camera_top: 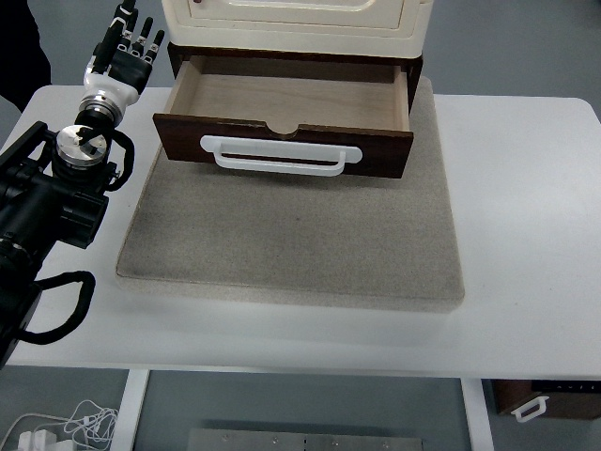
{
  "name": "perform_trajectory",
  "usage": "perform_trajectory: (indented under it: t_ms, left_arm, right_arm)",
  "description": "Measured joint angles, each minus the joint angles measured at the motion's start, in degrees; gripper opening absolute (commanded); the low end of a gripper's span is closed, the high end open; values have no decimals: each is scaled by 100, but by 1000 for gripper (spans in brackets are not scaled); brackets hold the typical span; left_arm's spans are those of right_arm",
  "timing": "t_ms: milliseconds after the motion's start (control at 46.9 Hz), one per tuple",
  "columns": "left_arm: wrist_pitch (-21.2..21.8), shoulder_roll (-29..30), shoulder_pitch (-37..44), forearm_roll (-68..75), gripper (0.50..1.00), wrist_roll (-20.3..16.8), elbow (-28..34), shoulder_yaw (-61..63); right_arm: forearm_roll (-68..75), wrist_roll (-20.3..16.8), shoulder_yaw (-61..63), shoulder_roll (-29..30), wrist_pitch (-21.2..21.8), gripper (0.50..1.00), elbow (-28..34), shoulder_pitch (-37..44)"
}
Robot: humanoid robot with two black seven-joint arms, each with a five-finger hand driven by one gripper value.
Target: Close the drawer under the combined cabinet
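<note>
A cream cabinet [296,23] stands at the back of a grey mat [291,235]. Under it a dark brown drawer [286,117] is pulled out towards me, its light wooden inside bare. A white bar handle [280,156] runs across the drawer's front panel. My left hand [127,47] is raised at the upper left, just left of the drawer's left side and apart from it, fingers extended and holding nothing. Its black arm [56,188] comes in along the left edge.
The mat lies on a white table [526,188]. A dark shape [19,47] shows at the far upper left corner. Below the table's front edge are white cables [66,427] on the floor and a brown box with a white handle [540,404].
</note>
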Motion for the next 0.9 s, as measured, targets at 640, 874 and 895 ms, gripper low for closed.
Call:
perform_trajectory:
  t_ms: [640,874,895]
  left_arm:
    - [-111,121,-32,18,996,0,0,-4]
    - [-102,257,-41,49,996,19,52,19]
    - [-104,286,-39,57,996,29,49,22]
  right_arm:
    - [0,-3,0,0,0,952,0,0]
    - [0,-4,0,0,0,952,0,-1]
    - [0,-3,0,0,0,952,1,0]
